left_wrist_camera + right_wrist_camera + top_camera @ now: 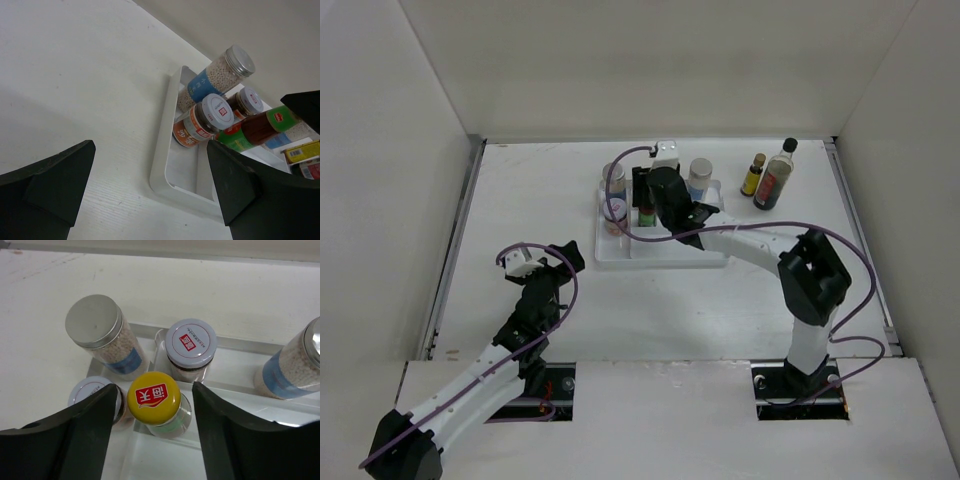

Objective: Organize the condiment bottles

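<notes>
A white tray holds several condiment bottles: a silver-lidded blue-label jar, a white-lidded reddish-label jar, a yellow-capped sauce bottle with a green label, a white-lidded jar and another blue-label jar. My right gripper is open, its fingers either side of the yellow cap without touching it. A second yellow-capped bottle and a tall dark black-capped bottle stand right of the tray. My left gripper is open and empty, left of the tray.
White walls enclose the table on three sides. In the left wrist view the tray's near corner lies just ahead of the fingers, with its front compartment bare. The tray's front strip holds nothing.
</notes>
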`<control>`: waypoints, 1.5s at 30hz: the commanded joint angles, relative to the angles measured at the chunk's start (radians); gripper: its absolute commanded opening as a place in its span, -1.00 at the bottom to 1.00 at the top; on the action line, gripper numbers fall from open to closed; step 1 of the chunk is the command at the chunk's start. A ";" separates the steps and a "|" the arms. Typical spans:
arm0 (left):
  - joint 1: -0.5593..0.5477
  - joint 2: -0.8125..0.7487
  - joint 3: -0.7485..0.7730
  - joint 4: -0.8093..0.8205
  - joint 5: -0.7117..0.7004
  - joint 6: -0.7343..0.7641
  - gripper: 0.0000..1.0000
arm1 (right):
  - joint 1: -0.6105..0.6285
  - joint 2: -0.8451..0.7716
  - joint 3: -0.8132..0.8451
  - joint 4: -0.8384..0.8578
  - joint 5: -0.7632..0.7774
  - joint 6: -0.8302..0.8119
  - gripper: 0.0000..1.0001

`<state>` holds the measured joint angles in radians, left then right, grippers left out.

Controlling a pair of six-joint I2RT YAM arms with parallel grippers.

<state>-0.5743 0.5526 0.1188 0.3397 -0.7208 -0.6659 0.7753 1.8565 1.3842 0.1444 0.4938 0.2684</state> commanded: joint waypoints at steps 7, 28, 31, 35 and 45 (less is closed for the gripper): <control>0.012 0.004 -0.004 0.051 0.014 -0.014 0.95 | -0.003 -0.322 -0.114 0.090 0.006 -0.021 0.83; 0.017 0.056 -0.011 0.102 0.046 -0.024 0.95 | -0.666 -0.389 -0.119 -0.089 -0.012 -0.029 0.84; 0.017 0.072 -0.016 0.117 0.046 -0.026 0.95 | -0.679 -0.324 -0.079 -0.092 -0.037 -0.021 0.80; 0.015 0.079 -0.015 0.122 0.046 -0.026 0.95 | -0.692 -0.255 -0.050 -0.077 -0.050 -0.021 0.69; 0.018 0.109 -0.018 0.144 0.050 -0.026 0.96 | -0.704 -0.268 -0.105 -0.023 -0.019 -0.015 -0.30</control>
<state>-0.5632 0.6617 0.1112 0.4244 -0.6792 -0.6846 0.0776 1.6630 1.3018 0.0383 0.4477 0.2352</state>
